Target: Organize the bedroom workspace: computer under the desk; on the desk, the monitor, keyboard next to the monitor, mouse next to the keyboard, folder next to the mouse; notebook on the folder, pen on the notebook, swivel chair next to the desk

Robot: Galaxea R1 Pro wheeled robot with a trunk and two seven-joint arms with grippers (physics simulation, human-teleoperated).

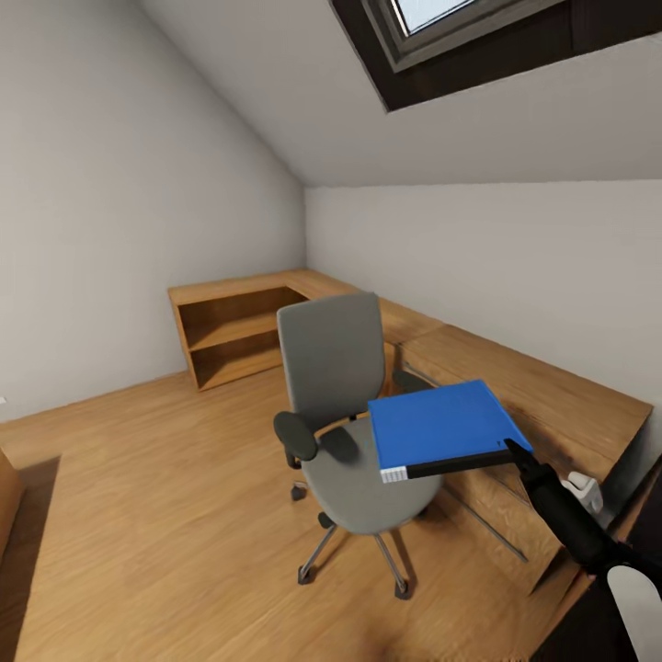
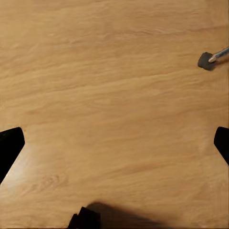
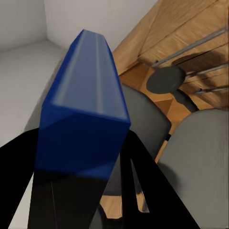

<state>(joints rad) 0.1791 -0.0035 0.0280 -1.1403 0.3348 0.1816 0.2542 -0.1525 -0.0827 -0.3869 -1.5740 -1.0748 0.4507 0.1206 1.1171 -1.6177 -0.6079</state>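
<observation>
The grey swivel chair (image 1: 336, 368) stands on the wooden floor in the middle of the bedroom, its seat turned toward me. The blue folder (image 1: 446, 425) hangs level over the right side of the seat, lifted clear of it, with its white-and-black spine toward me. My right gripper (image 1: 515, 450) is shut on the folder's near right corner. In the right wrist view the folder (image 3: 83, 105) runs out between the black fingers (image 3: 152, 191), with the chair (image 3: 200, 143) beyond. My left gripper (image 2: 114, 143) is open over bare floor, holding nothing.
Light wooden low cabinets (image 1: 239, 322) line the far wall and continue along the right wall (image 1: 533, 386), close behind the chair. A chair castor (image 2: 207, 59) shows on the floor in the left wrist view. Open floor (image 1: 165, 515) lies to the left. A skylight (image 1: 441, 18) sits overhead.
</observation>
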